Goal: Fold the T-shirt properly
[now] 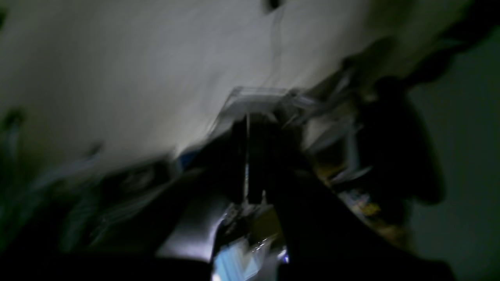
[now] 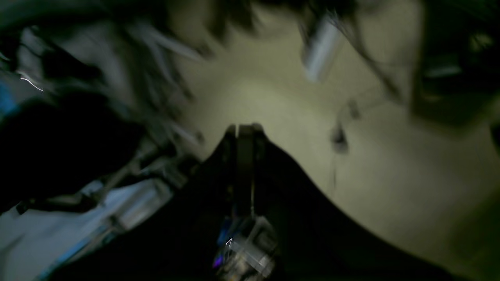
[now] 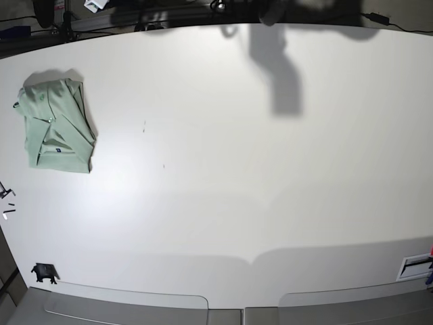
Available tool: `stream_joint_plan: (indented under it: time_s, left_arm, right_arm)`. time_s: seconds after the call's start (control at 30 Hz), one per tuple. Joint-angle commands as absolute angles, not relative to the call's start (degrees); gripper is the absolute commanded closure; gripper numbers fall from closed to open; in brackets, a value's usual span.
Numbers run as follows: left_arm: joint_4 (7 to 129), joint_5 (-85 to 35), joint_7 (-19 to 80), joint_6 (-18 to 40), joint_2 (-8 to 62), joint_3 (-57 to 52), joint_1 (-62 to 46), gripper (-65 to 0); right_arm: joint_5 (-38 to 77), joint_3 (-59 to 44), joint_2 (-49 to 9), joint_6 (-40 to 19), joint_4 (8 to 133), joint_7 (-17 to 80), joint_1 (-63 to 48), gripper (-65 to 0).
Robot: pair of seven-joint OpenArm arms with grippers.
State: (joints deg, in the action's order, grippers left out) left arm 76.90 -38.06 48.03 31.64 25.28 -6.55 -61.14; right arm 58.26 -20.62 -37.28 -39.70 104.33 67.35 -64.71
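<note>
Far left on the white table [image 3: 223, 169]: the T-shirt [image 3: 55, 127], pale mint green, folded into a compact upright rectangle, collar toward the near end, a small dark label [image 3: 59, 147] at the neck. Lies flat, well apart from everything else, a soft shadow at its far edge. Nearer along the left edge, a few small dark bits [image 3: 7, 198], and near the front left corner a small black object [image 3: 44, 272]. Toward the middle, bare tabletop with two faint specks. Far right of centre, a broad grey shadow [image 3: 279, 71] across the far part of the table. At the near right edge, a small white label-like patch [image 3: 415, 266].

From the wrist views, both heavily blurred and dark: right gripper [image 2: 245, 132] with fingers pressed together, nothing between them; left gripper [image 1: 247, 128] likewise drawn narrow, only a thin slit showing, holding nothing. Neither arm visible in the base view.
</note>
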Motion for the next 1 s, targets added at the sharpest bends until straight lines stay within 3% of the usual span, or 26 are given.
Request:
stream_joint_plan:
  time_s: [0.0, 0.1, 0.23, 0.43, 0.5, 0.57, 0.73, 0.9, 0.97]
  left_arm:
    - [73.87, -38.02, 46.83, 31.79, 25.56, -4.38, -60.20, 0.0]
    - [63.72, -37.21, 40.23, 31.83, 24.99, 3.44, -52.88, 0.0]
    - [53.54, -28.58, 34.11, 32.64, 21.12, 11.20, -43.70, 0.0]
    - [42.11, -14.83, 18.59, 32.60, 14.33, 16.99, -32.82, 0.0]
    - [38.76, -10.57, 14.74, 32.56, 12.21, 16.97, -30.02, 0.0]
    - [35.68, -6.57, 12.01, 30.81, 10.57, 16.97, -27.53, 0.0]
    - [29.71, -2.59, 8.60, 19.77, 9.32, 16.91, -23.35, 0.0]
    - [27.42, -4.49, 6.28, 10.17, 9.72, 16.86, -22.22, 0.0]
    - [27.40, -7.90, 5.89, 9.02, 9.67, 16.86, -22.22, 0.0]
  right_arm:
    - [55.61, -17.80, -39.33, -40.00, 101.95, 63.83, -64.25, 0.0]
    - [42.89, -6.09, -42.61, -40.00, 91.42, 51.29, -59.24, 0.0]
    - [26.65, 10.09, -42.33, -40.00, 75.79, 38.87, -48.66, 0.0]
    - [6.74, 31.31, -35.24, -39.64, 51.77, 20.18, -30.98, 0.0]
    - [1.91, 36.75, -31.55, -34.22, 44.23, 16.27, -25.63, 0.0]
    - [0.82, 41.21, -27.70, -28.84, 37.50, 13.30, -20.80, 0.0]
    - [6.83, 45.84, -18.85, -20.95, 26.13, 12.21, -11.86, 0.0]
    - [18.52, 45.76, -14.04, -15.64, 22.46, 12.25, -6.09, 0.0]
    - [23.27, 45.76, -13.02, -12.67, 22.48, 12.23, -4.62, 0.0]
